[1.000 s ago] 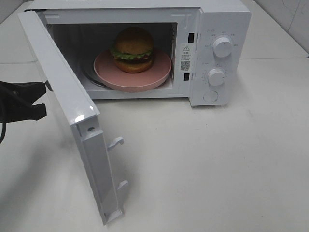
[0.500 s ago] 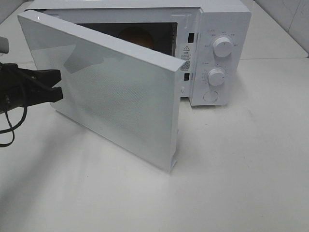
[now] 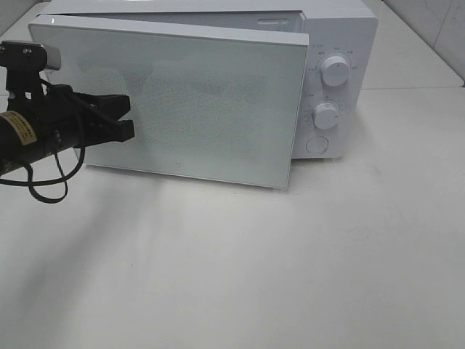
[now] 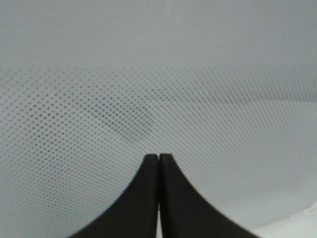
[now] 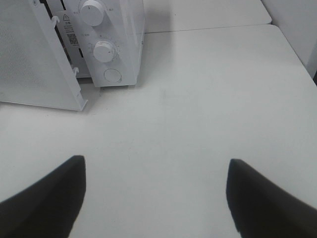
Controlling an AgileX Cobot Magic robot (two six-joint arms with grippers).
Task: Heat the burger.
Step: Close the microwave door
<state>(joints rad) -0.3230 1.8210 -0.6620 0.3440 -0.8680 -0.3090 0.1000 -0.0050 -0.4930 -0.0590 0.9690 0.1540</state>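
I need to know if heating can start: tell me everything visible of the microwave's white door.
The glossy white door, with a dotted mesh window panel, is hinged on the left and nearly closed but ajar: its free edge stands off the white microwave body, and its white latch hooks show in the gap. The black left gripper, jaws shut, appears to press its tip on the door's outer face near the hinge side.

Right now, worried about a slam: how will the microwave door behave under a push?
The door probably swings as one rigid panel. Its smooth face may let the shut left claw slide. It stands ajar, so latching likely needs a firmer press.
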